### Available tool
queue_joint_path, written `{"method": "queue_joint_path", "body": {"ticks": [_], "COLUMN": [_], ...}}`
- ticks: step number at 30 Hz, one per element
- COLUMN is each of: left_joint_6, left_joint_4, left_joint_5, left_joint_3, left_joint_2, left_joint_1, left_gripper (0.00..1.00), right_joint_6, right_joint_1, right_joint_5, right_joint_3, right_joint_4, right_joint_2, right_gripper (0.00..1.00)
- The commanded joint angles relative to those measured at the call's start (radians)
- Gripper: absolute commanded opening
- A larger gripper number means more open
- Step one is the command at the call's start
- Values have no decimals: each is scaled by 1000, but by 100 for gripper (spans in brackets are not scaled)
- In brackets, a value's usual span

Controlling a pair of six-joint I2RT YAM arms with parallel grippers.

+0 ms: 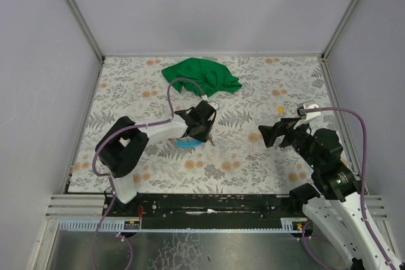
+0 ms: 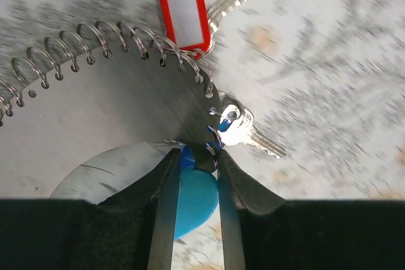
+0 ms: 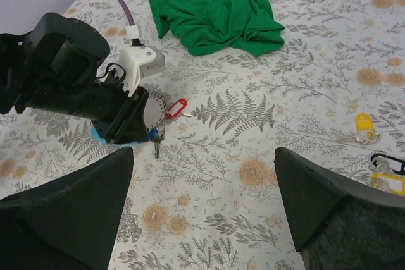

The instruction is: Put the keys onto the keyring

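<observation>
- Presently the left gripper (image 2: 197, 156) has its fingers narrow, pinching the dark blue plastic tag (image 2: 193, 200) and the small split ring of a silver metal key (image 2: 243, 132), low centre of the left wrist view.
- The grey metal keyring (image 2: 126, 105), a round plate rimmed with wire coils, lies just above the fingertips, and the key touches its rim. I cannot tell whether the split ring is threaded onto a coil.
- A red plastic tag (image 2: 182, 11) with its own key sits at the coils, top centre.
- The right gripper (image 3: 202, 156) is spread wide and holds nothing, well apart at the right of the top view.
- Risk: nothing braces the keyring. A push would likely slide it over the floral table cover (image 1: 253, 169) rather than seat the key. The thin tag may also slip from the pinch.
- Risk: dragging the plate could tug the red plastic tag loose.
- Surroundings: a crumpled green cloth (image 1: 202, 77) lies beyond, with a yellow-tagged key (image 3: 362, 124) and a dark-and-yellow item (image 3: 386, 178) at the right edge. None stands in the way.
</observation>
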Motion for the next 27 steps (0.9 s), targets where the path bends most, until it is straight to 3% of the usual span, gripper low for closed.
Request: {"method": "queue_joint_path", "body": {"ticks": [1,10,18,22,27], "left_joint_6": [23,83,181,210,230], "left_joint_4": [-10,179,237,272,321], "left_joint_5": [37,121,125,115,114], "left_joint_3": [-36,-176,-253,-287,-331], "left_joint_2": [-92,-264,-334,-388,-432], "left_joint_1": [-65,-117,-158,-180,-205], "left_gripper": [17,15,13,13,13], "right_joint_6": [8,81,131,154,263], "right_joint_1": [6,6,4,5,5], "right_joint_5": [-43,-61,-101,-300,-472], "right_joint_3": [18,-36,-72,-29,-28], "right_joint_4": [43,146,286,308,498], "right_joint_2": [50,188,421,591,770], "right_gripper": [99,99,99,99,99]}}
